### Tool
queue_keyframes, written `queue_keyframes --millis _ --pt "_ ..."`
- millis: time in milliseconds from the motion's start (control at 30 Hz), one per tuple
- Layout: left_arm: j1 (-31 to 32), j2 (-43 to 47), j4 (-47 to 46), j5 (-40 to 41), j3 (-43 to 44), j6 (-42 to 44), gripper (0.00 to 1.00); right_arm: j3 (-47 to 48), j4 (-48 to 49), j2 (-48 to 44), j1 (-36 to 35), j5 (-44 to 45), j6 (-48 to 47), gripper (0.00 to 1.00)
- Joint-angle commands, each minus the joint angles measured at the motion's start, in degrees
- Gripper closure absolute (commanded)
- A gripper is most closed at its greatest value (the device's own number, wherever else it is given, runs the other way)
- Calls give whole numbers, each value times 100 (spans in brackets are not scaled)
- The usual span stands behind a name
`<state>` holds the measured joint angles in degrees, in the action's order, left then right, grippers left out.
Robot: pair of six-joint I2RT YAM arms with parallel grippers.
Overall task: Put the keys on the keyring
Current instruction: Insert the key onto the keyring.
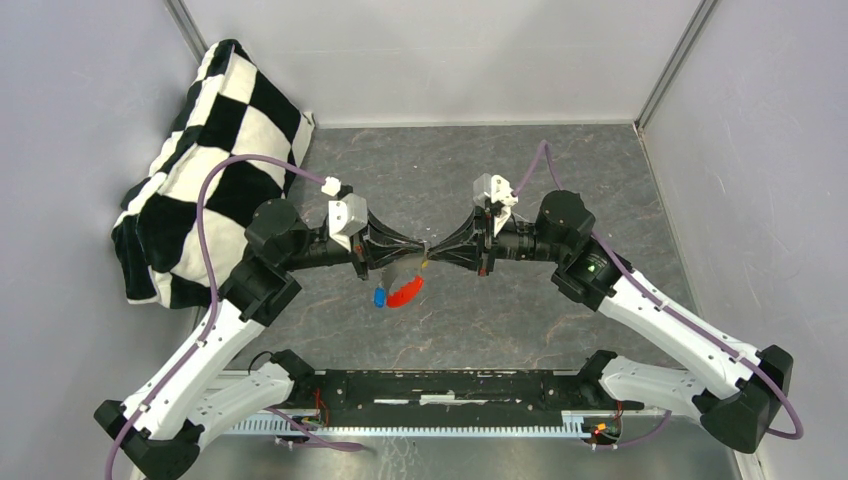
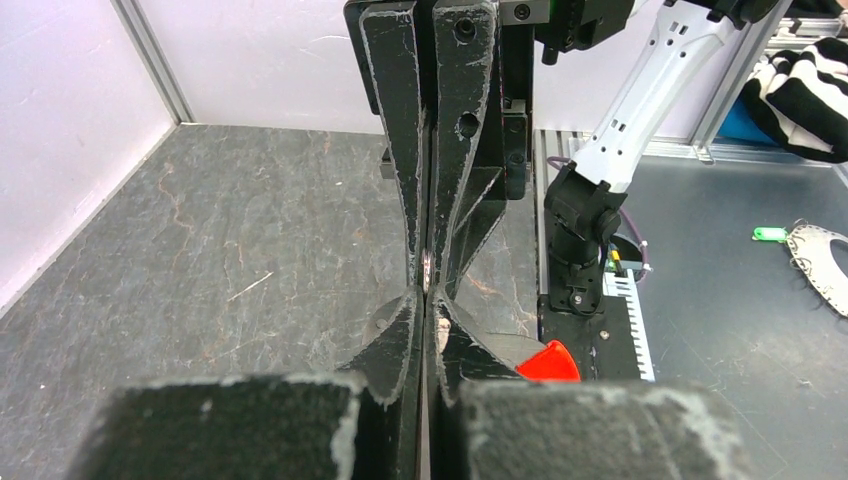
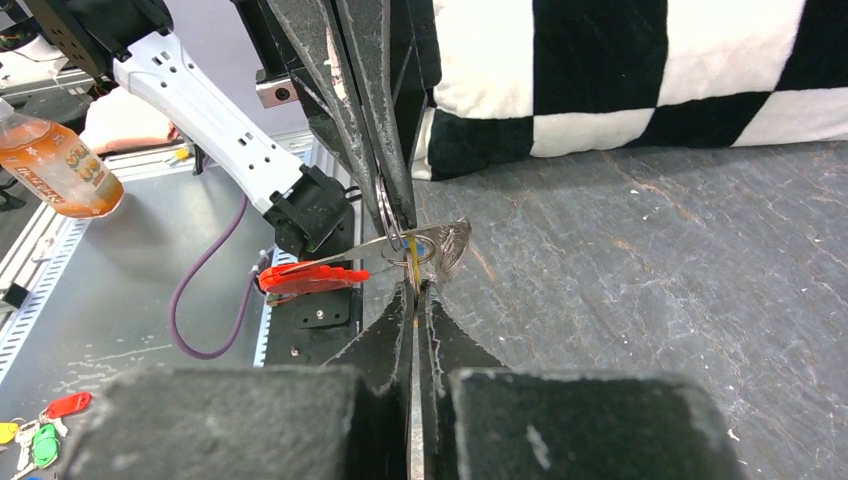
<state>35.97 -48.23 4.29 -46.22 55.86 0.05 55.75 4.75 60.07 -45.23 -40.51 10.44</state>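
The left gripper (image 2: 427, 300) is pinched shut on a wire loop (image 3: 386, 215); the red key (image 1: 405, 292) and blue key (image 1: 378, 297) dangle beneath it. The right gripper (image 3: 416, 292) is clamped on the yellow key (image 3: 413, 268). That thin key could twist or slip in the pinch and miss the loop.

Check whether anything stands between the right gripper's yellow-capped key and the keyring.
Nothing visible does. The right gripper pinches the yellow-capped key tip to tip with the left gripper, which holds a wire loop; the red key hangs just beside.
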Motion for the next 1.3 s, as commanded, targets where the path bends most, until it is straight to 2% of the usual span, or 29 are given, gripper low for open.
queue_keyframes --millis 0,367,800,967,1033,1133,1200,1267 --pt "8 84 1 -43 -26 312 98 374 39 -132 -14 31 -117 100" --pt "7 77 168 -166 -48 506 98 684 -630 -189 7 50 -495 100" --pt "7 36 251 -495 -9 502 98 926 -904 -21 16 96 -699 100" --pt "7 31 215 -382 29 473 98 1015 -1139 59 14 173 -844 99" --pt "7 34 200 -209 48 478 98 1009 -1329 43 14 373 -968 90" --pt "7 39 48 193 49 471 98 970 -1599 -39 14 895 -1187 64" --pt "7 29 -29 525 25 467 98 921 -1682 -136 10 1301 -1238 39" --pt "7 22 -72 857 -27 478 98 923 -1760 -194 15 1608 -1303 27"
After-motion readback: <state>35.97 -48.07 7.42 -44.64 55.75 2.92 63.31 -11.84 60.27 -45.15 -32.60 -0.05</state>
